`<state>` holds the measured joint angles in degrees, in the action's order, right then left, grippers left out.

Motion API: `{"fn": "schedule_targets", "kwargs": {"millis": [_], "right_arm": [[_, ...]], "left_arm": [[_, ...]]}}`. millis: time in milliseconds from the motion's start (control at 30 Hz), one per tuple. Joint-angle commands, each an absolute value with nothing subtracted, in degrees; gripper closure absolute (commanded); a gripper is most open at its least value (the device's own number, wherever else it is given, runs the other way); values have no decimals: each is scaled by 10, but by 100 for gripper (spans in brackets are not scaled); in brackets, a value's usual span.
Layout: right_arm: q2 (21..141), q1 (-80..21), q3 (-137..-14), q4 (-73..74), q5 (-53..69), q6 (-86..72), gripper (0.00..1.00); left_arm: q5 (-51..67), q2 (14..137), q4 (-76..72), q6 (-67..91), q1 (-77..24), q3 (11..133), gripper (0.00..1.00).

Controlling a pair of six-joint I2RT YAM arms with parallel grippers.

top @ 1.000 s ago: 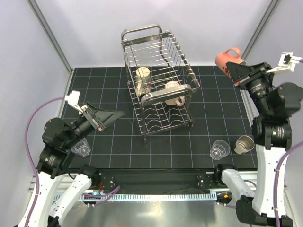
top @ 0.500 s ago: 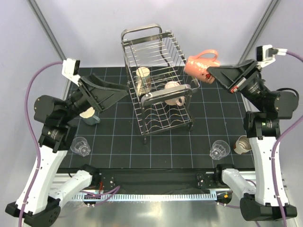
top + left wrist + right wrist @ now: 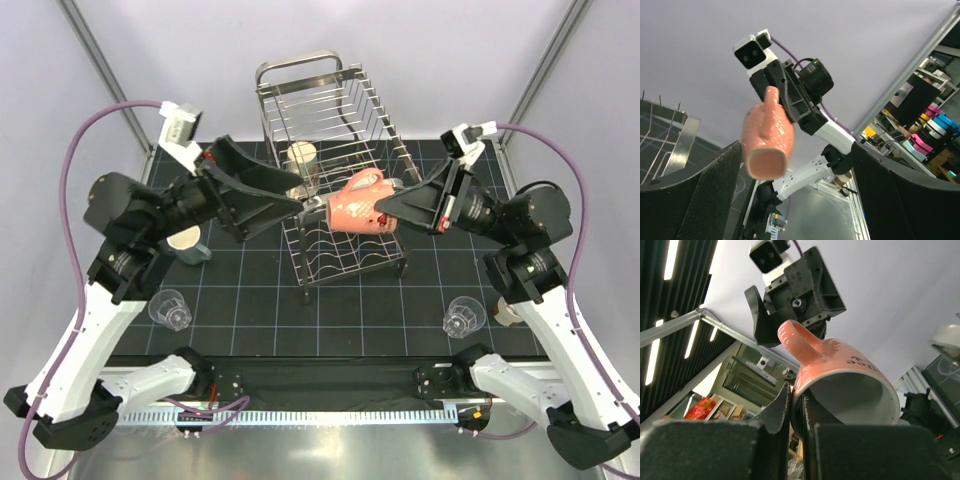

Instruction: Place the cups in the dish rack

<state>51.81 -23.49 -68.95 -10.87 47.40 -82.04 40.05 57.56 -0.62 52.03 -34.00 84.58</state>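
The tall 2-tier steel wire dish rack (image 3: 330,170) stands on the black gridded table (image 3: 260,300), midway across and toward the far edge. A tall cream cup (image 3: 303,160) sits in its lower tier. A salmon-pink ceramic mug (image 3: 355,200) hangs tipped on its side over the rack's near end, rim pinched by the right gripper (image 3: 384,211). A teal-grey mug (image 3: 188,243) sits upright by the left edge. 1 clear glass tumbler (image 3: 170,310) stands near the near-left corner, a second clear glass tumbler (image 3: 463,317) toward the near-right corner.

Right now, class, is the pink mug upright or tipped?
Tipped: the pink mug lies sideways, mouth facing the right gripper, which pinches its rim.
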Motion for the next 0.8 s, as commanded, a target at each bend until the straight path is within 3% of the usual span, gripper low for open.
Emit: {"fn": "schedule_targets", "kwargs": {"millis": [0,400,767], "right_arm": [[525,-278,-714,-96,438,-798,96],[570,-403,-741,-76,384,-749,96],[544,-415,-733,-121,366,-761,96]], "left_arm": [[363,584,68,443,-367,861,14],[313,586,134,376,-430,863,18],[287,512,127,381,-429,794,8]]}}
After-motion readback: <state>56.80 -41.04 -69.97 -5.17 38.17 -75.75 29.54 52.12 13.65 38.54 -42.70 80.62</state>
